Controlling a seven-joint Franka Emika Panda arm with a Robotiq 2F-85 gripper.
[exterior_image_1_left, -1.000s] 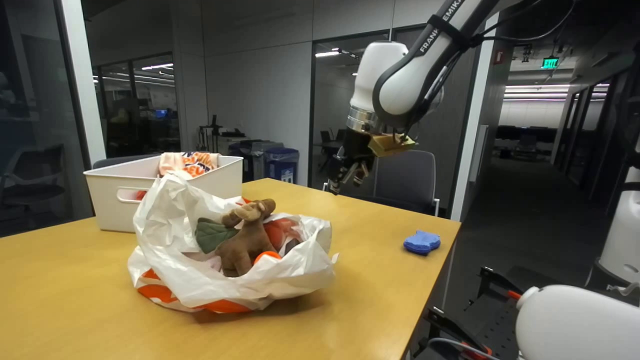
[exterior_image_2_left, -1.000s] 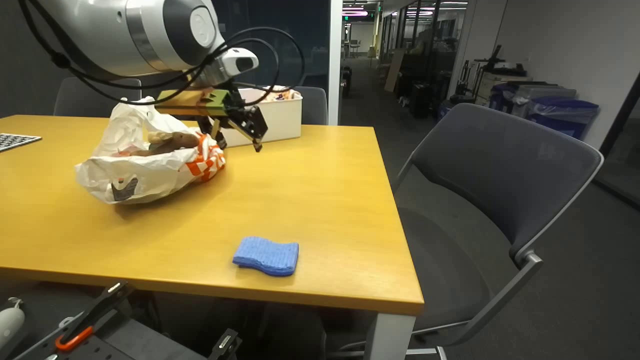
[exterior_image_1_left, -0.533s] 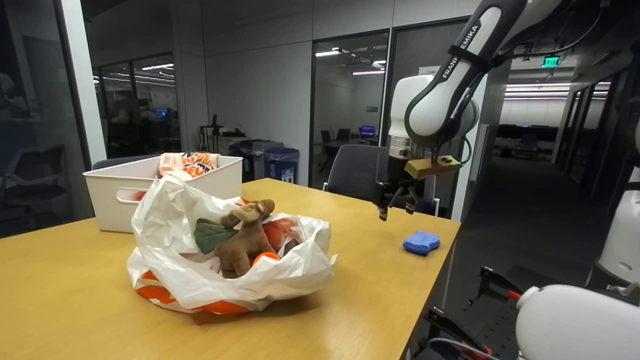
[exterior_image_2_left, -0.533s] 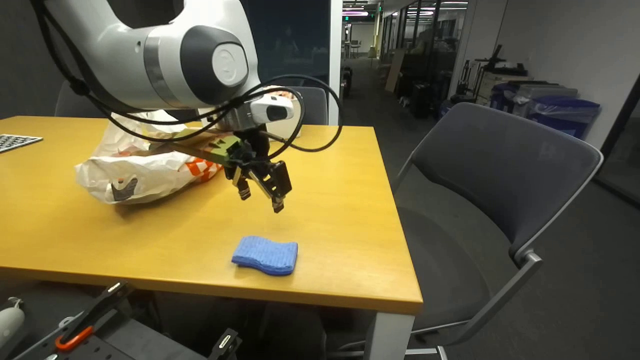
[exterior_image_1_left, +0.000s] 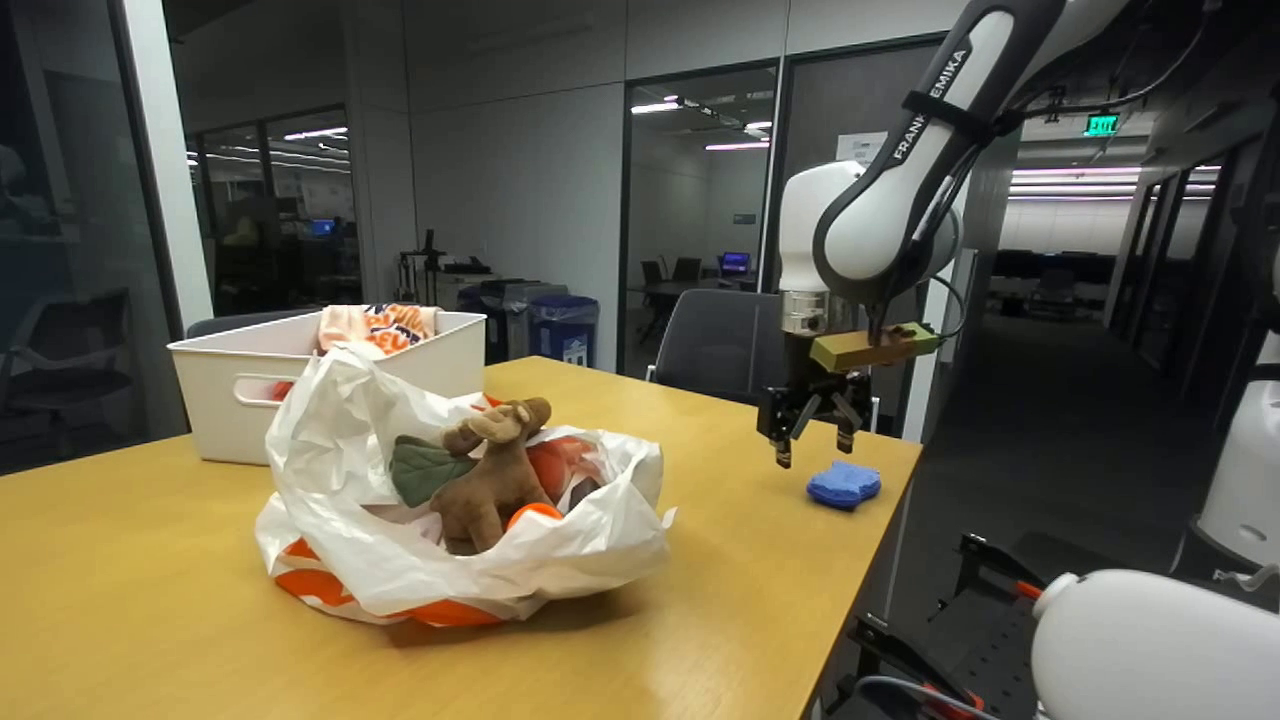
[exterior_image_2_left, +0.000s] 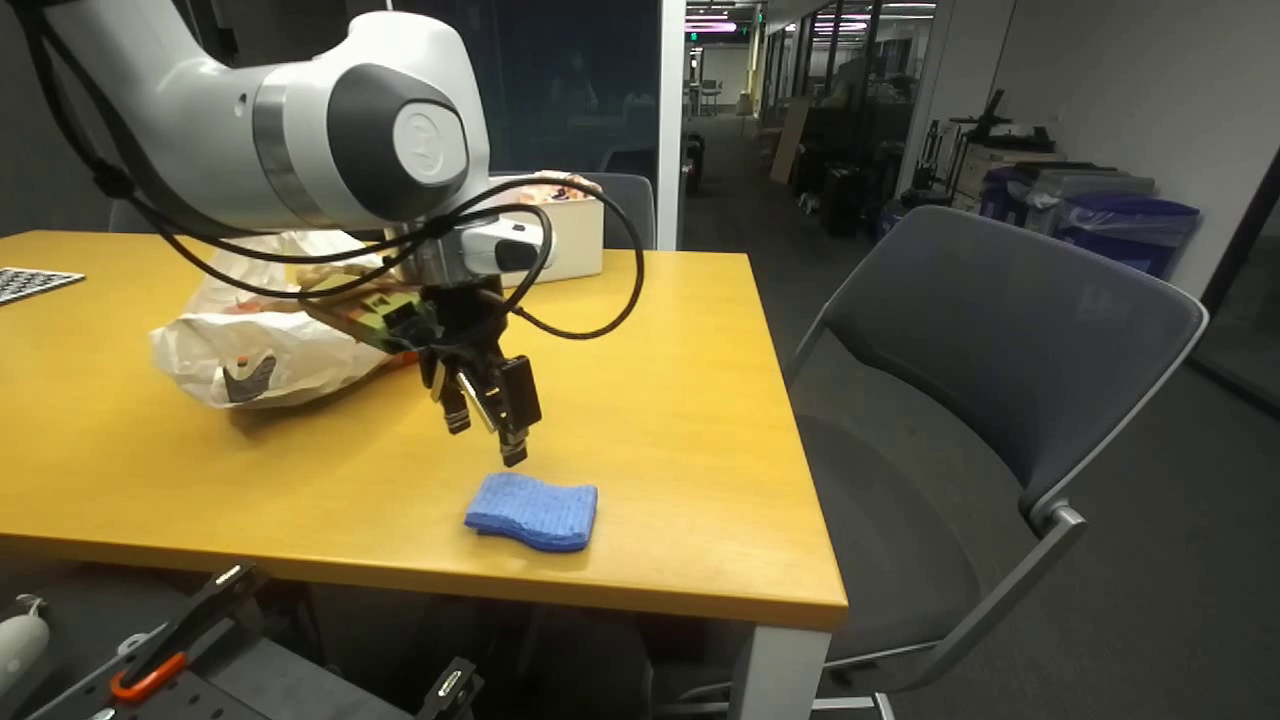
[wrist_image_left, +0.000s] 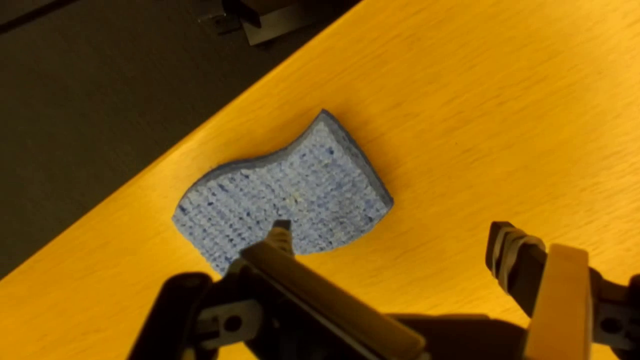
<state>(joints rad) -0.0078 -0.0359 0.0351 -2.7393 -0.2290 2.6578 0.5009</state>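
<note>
My pincer (wrist_image_left: 391, 227) hangs above the desk (wrist_image_left: 500, 125), spread wide and empty; the blue sponge (wrist_image_left: 295, 192) lies below, off to one side, overlapped by one fingertip (wrist_image_left: 282, 225) in my wrist view. An exterior view adds a brown antlered plush toy (exterior_image_1_left: 488, 495) in a white plastic bag (exterior_image_1_left: 575, 570), outside my wrist view.

Robotiq gripper (exterior_image_2_left: 485, 438) points down in an exterior view, fingers (exterior_image_2_left: 514, 449) apart. Blue sponge (exterior_image_2_left: 535, 512) flat on wood-toned table (exterior_image_2_left: 660, 400), just below fingers. White plastic bag (exterior_image_2_left: 262, 338) beyond fingers, to left; white bin (exterior_image_2_left: 577, 240) behind them; grey chair (exterior_image_2_left: 1010, 330) to right.
</note>
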